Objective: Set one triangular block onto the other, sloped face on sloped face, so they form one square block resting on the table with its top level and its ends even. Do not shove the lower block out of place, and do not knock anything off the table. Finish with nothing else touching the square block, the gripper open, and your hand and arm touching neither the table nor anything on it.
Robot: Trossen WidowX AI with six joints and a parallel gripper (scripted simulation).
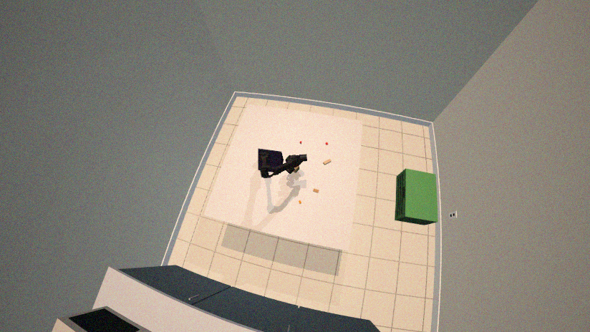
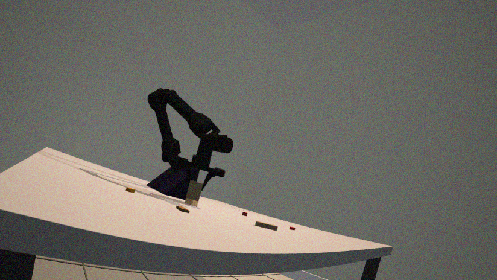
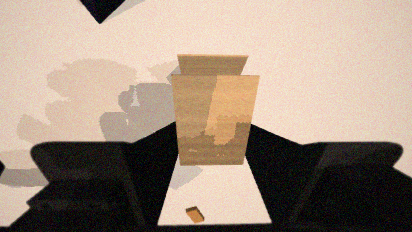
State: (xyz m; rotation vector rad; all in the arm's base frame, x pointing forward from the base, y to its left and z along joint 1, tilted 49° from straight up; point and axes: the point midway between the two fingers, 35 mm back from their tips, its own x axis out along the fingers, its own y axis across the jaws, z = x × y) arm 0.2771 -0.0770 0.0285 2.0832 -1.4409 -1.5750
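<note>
My gripper (image 1: 293,168) (image 2: 195,183) (image 3: 210,124) points down and is shut on a wooden triangular block (image 2: 195,188) (image 3: 215,112). The held block is low over the table, with its broad wooden face toward the wrist camera. The other triangular block (image 2: 192,203) (image 3: 212,65) stands on the table (image 1: 247,123) (image 2: 87,208). In the wrist view its top shows just behind the held block. In the exterior view the held block overlaps it, and only its paler lower part shows. Whether the sloped faces touch is hidden.
A long wooden piece (image 1: 326,161) (image 2: 266,225), a small wooden piece (image 1: 316,190) (image 2: 182,209) (image 3: 195,214), an orange piece (image 1: 300,202) (image 2: 129,189) and two red pieces (image 1: 300,142) (image 1: 326,143) (image 2: 244,213) (image 2: 292,228) lie around the gripper. A green box (image 1: 420,195) stands off the table.
</note>
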